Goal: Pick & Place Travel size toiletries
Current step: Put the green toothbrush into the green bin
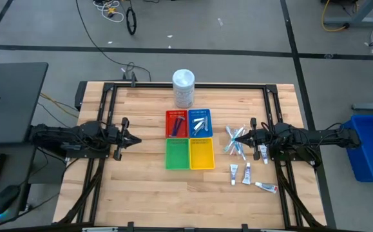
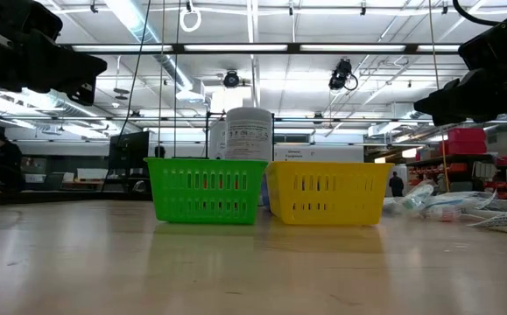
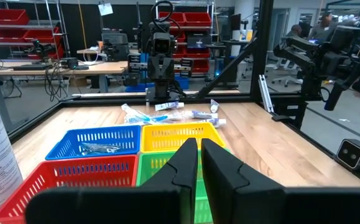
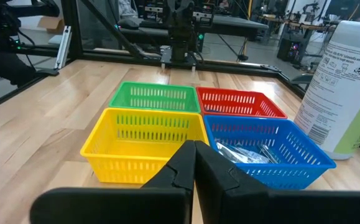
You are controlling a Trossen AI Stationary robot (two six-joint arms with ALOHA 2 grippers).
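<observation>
Four square trays sit mid-table: red (image 1: 176, 124) with two slim dark-blue sticks (image 1: 178, 122), blue (image 1: 199, 122) with silvery sachets (image 4: 245, 154), green (image 1: 177, 153) and yellow (image 1: 201, 153). Pale-blue and white sticks (image 1: 232, 142) lie heaped on the table right of the trays. Small white tubes (image 1: 246, 173) lie on the wood nearer the near edge. My right gripper (image 1: 239, 137) is shut and hovers high over the stick heap, pointing at the trays. My left gripper (image 1: 134, 140) is shut and waits left of the trays, raised off the table.
A tall white tub (image 1: 183, 88) stands just beyond the trays, toward the far edge. A dark metal frame (image 1: 109, 96) runs around the tabletop. Bare wood lies between my left gripper and the trays, and along the near edge (image 2: 235, 271).
</observation>
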